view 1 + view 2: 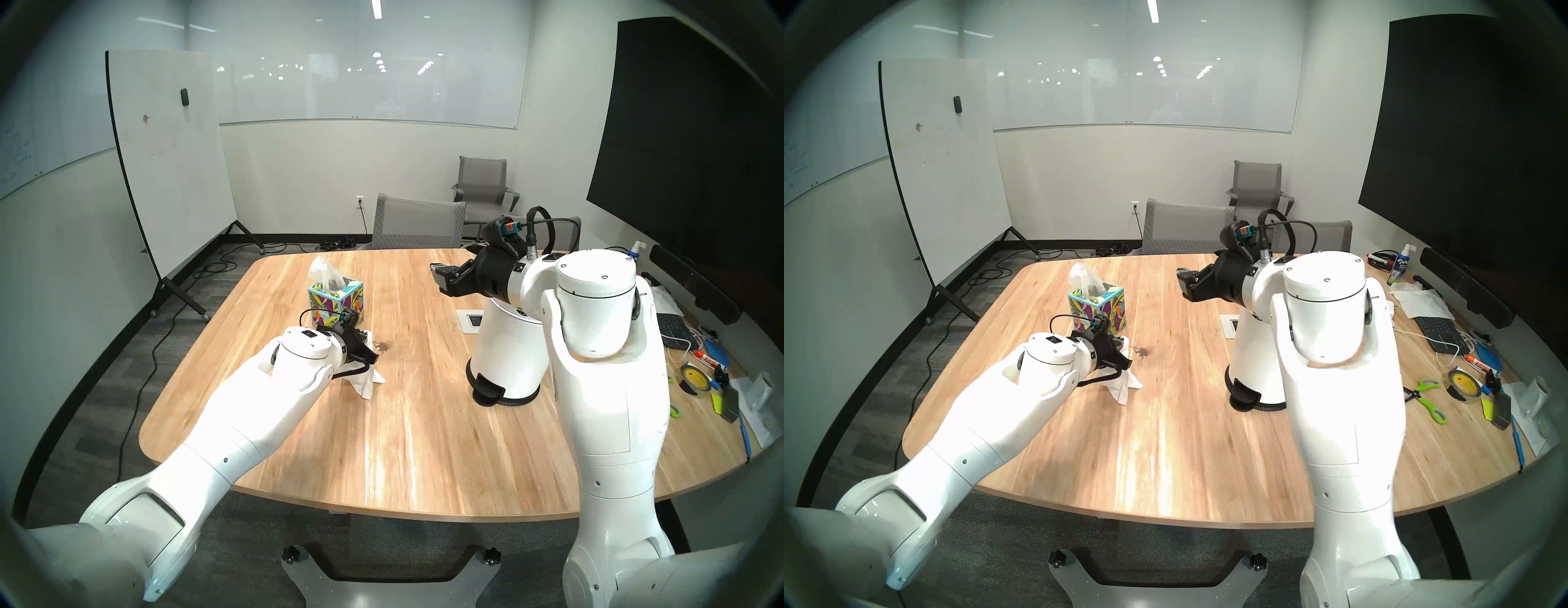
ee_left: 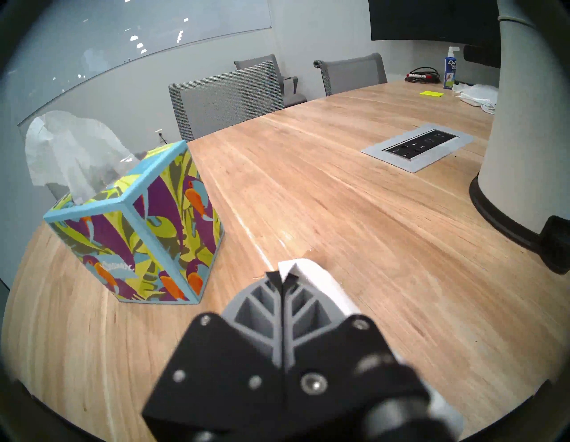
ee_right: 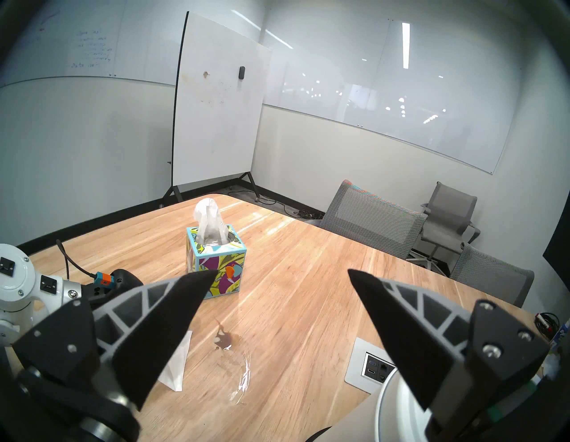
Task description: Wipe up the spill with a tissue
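Spill (image 3: 223,339) of dark brown on the wooden table (image 1: 424,446), between tissue box (image 1: 336,299) and white pedal bin (image 1: 505,361), just beyond left gripper (image 2: 281,277), clenched on white tissue (image 1: 365,380) trailing down to the tabletop. Right gripper (image 3: 277,274) parked aloft, jaws spread, nothing held. Likely trouble: thin sheet dragging or folding under the fingers so bare fingertips smear liquid instead of paper soaking it; too little downward press leaving a streak; thin glossy film (image 3: 243,379) nearer the bin missed altogether.
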Available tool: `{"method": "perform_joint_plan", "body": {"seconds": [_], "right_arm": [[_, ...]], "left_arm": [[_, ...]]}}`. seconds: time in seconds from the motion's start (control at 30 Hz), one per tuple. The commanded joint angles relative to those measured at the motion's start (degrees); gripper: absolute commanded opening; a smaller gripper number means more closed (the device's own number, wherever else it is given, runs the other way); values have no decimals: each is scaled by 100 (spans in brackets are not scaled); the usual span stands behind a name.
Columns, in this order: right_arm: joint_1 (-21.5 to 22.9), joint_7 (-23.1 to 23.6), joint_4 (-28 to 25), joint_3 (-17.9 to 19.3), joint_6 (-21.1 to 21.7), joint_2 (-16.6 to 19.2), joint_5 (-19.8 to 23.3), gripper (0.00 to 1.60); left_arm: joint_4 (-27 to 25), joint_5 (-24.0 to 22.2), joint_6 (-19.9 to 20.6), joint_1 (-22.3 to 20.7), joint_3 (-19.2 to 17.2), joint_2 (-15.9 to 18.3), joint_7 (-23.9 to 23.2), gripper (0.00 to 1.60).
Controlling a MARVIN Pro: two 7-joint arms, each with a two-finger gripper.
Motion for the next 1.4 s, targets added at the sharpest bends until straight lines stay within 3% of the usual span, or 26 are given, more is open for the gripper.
{"method": "perform_joint_plan", "body": {"seconds": [0.0,0.17,0.4,0.77,1.07,1.23,1.27,1.37], "right_arm": [[64,4,-95,-2,-8,-3,2,160],[64,4,-95,-2,-8,-2,2,160],[64,3,-89,-1,-13,-5,3,160],[64,2,-86,-1,-15,-6,4,160],[64,4,-93,-2,-10,-3,2,160],[64,4,-93,-1,-10,-4,3,160],[64,4,-93,-1,-10,-4,3,160],[64,4,-94,-2,-9,-3,2,160]], "left_arm": [[138,50,-58,-320,88,-251,-19,0],[376,112,-151,-349,209,-368,22,0],[1019,169,-278,-774,271,-789,140,0],[1466,203,-304,-1283,167,-1175,236,0],[1861,275,-551,-1370,171,-1278,270,0],[1580,275,-591,-1273,144,-1125,189,0],[1469,282,-580,-1238,139,-1062,171,160],[1374,291,-585,-1194,130,-1006,146,160]]}}
